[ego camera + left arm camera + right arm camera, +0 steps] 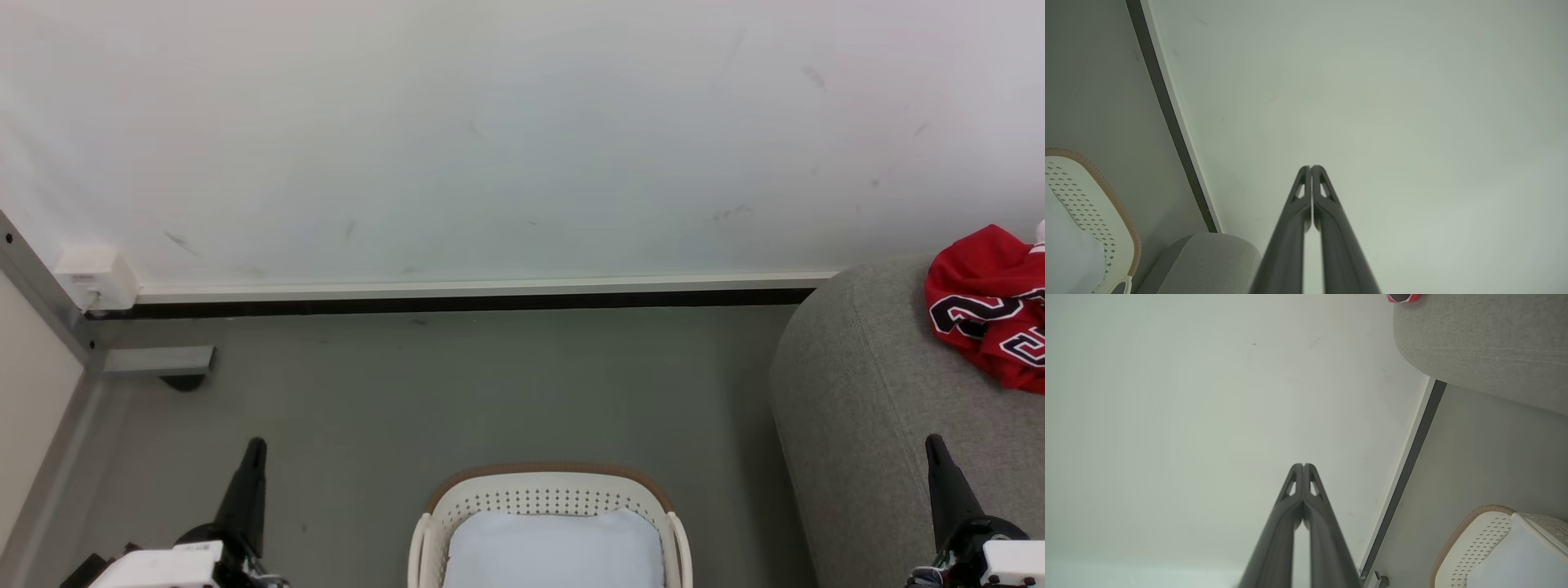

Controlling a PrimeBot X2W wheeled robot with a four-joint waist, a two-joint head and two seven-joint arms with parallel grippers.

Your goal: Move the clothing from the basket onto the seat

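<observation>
The red clothing (992, 306), with black numbers outlined in white, lies crumpled on the grey seat (865, 408) at the right edge of the head view; a sliver of the clothing (1404, 297) peeks over the seat (1486, 343) in the right wrist view. On the floor at bottom centre stands the cream basket (555, 498) with a brown rim, holding a pale blue-white pad (555, 551). My left gripper (255, 447) is shut and empty at lower left, left of the basket. At lower right, over the seat's front, my right gripper (933, 445) is likewise shut and empty. Both point at the wall.
A white wall with a dark skirting strip (457, 304) runs behind the grey floor. A small white box (98, 276) sits on the wall at left, beside a grey metal frame foot (159, 361). The basket (1094, 204) and seat corner (1208, 261) also appear in the left wrist view.
</observation>
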